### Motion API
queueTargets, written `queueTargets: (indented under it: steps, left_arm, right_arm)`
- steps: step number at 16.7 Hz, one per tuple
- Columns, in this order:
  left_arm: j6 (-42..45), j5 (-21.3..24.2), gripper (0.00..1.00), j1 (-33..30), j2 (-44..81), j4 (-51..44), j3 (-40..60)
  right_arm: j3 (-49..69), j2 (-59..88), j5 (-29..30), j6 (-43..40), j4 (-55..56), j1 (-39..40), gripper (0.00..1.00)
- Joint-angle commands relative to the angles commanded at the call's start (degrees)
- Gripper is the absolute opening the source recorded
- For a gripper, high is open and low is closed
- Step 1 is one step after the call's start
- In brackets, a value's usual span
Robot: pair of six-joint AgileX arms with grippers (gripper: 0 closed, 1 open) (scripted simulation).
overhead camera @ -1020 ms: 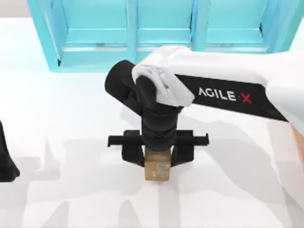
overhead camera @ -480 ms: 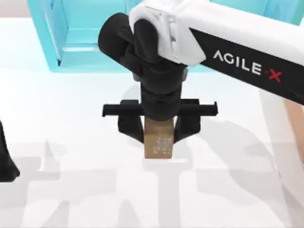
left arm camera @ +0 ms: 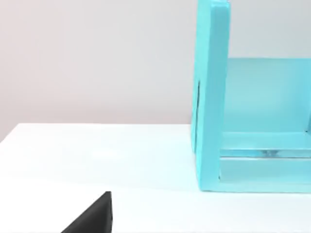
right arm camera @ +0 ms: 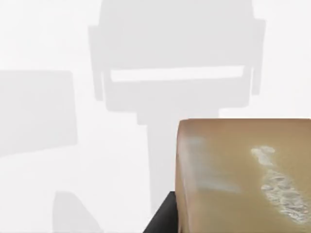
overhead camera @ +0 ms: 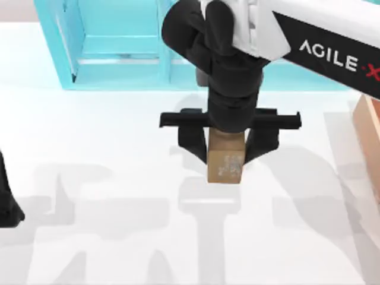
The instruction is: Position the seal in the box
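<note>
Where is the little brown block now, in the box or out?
Out. The seal hangs pinched in the right claw over the bare white table, while the box sits apart at the table's right edge.

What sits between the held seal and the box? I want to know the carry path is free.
Only bare white table lies between the seal, held by the right gripper, and the box at the top view's right edge.
</note>
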Motion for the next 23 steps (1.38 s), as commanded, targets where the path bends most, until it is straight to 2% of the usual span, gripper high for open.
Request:
queueTargets:
  steps: [4, 10, 13, 17, 23]
  left_arm:
    - [0.0, 0.0, 1.00, 0.0, 0.0, 0.0, 0.0]
    - [0.0, 0.0, 1.00, 0.0, 0.0, 0.0, 0.0]
    - [0.0, 0.0, 1.00, 0.0, 0.0, 0.0, 0.0]
    - [0.0, 0.0, 1.00, 0.0, 0.0, 0.0, 0.0]
    - [0.0, 0.0, 1.00, 0.0, 0.0, 0.0, 0.0]
  right_arm:
    - [-4.3, -4.5, 0.1, -11.9, -0.3, -14.0, 0.00]
    - [-9.8, -11.0, 0.2, -43.1, 0.0, -37.0, 0.00]
    - [-13.5, -14.9, 0.1, -54.7, 0.0, -49.4, 0.00]
    - [-18.6, -19.8, 0.2, -61.9, 0.0, -58.6, 0.00]
    - [-19.2, -20.1, 0.3, -62.2, 0.0, -59.4, 0.00]
